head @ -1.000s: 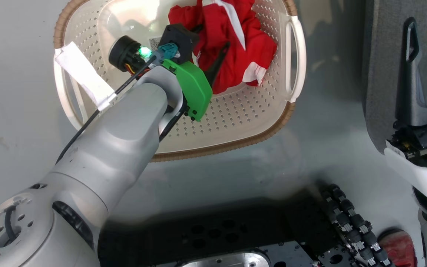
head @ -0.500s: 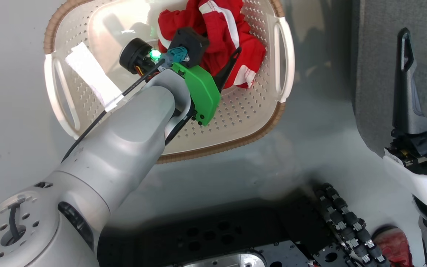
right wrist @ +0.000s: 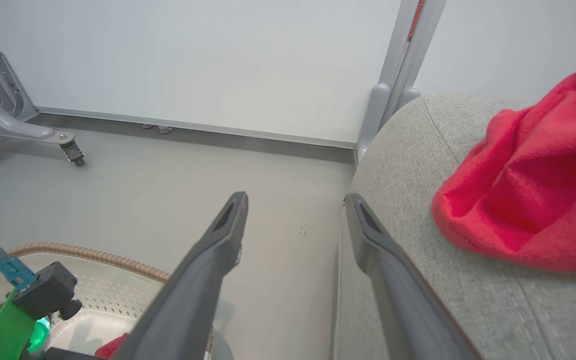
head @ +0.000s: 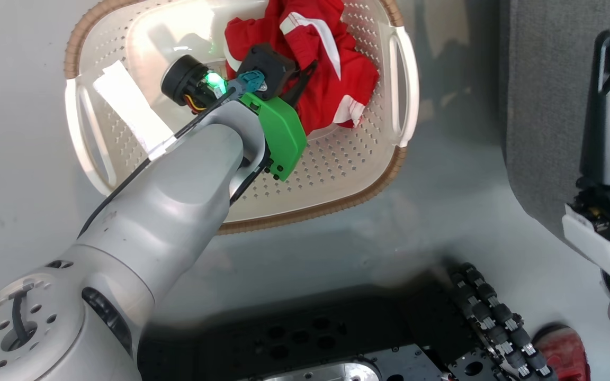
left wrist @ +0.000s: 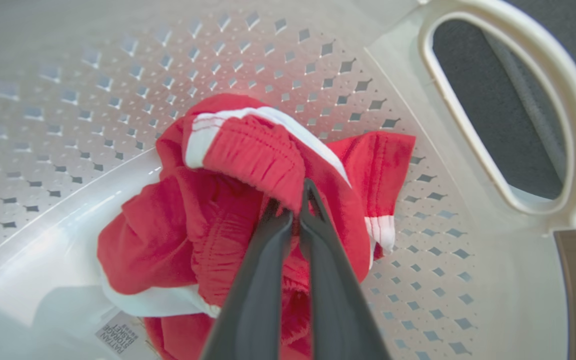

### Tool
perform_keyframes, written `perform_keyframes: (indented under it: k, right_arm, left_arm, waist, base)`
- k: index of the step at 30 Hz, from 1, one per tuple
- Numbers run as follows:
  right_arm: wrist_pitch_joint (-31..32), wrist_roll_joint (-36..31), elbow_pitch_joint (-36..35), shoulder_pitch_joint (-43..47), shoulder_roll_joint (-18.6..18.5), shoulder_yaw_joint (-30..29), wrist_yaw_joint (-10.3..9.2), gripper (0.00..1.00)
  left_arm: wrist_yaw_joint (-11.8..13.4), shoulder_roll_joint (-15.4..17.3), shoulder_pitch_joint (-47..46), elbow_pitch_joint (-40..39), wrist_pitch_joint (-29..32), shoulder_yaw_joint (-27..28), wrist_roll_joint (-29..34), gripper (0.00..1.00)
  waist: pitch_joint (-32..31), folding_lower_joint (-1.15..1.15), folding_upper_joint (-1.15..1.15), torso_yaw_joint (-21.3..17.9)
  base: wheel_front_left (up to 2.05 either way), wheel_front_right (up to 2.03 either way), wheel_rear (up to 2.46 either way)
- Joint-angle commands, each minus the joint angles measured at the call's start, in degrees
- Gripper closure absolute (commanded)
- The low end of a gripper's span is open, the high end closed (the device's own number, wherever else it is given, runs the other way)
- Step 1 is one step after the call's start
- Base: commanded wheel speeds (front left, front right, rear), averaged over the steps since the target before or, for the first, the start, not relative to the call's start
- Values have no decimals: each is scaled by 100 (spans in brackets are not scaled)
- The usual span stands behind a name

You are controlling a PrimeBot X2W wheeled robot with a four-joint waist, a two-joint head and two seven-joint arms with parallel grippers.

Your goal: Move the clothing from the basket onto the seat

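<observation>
Striped red garment (left wrist: 238,150): crumpled inside the basket (head: 337,174), near one side handle.
Left pincer (left wrist: 295,197): clenched on a fold of that garment.
Second red garment (right wrist: 528,190): lying on the seat (right wrist: 418,280).
Right pincer (right wrist: 296,200): released, fingers apart, at the seat's edge.

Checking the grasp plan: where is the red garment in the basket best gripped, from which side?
Likely the raised fold on top, from above: the garment lies crumpled low inside the basket, and that ridge stands proud. The left gripper is shut there.
</observation>
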Motion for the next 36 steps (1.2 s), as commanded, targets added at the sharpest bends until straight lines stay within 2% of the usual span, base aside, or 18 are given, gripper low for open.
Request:
perform_keyframes:
  k: [1,6,11,21,28,36]
  right_arm:
    - [-13,41,26,-124,20,-33,-8,0]
    - [-12,51,139,-413,59,-94,-8,0]
    - [-13,50,345,-562,58,-109,-8,0]
    - [-13,170,778,-407,184,-40,-8,0]
    - [-13,268,1092,-120,260,30,-8,0]
    - [-13,375,1598,558,426,135,-8,0]
  left_arm:
    - [-12,31,-50,-32,-49,1,75,100]
    - [-12,31,55,-146,-106,2,255,100]
    - [-12,28,294,-365,-105,28,395,100]
    - [-12,253,1242,-995,-107,653,875,100]
    - [-12,481,2213,-1733,-102,1461,1355,100]
    - [47,617,3534,-2681,-102,2615,2171,100]
  waist:
    - [-1,0,0,57]
    - [-80,0,0,189]
    - [-474,0,0,326]
    - [-1662,0,0,448]
    - [-2701,0,0,577]
    - [-4263,0,0,708]
  base:
    - [0,0,0]
    - [0,0,0]
    - [0,0,0]
    - [0,0,0]
    - [0,0,0]
    - [0,0,0]
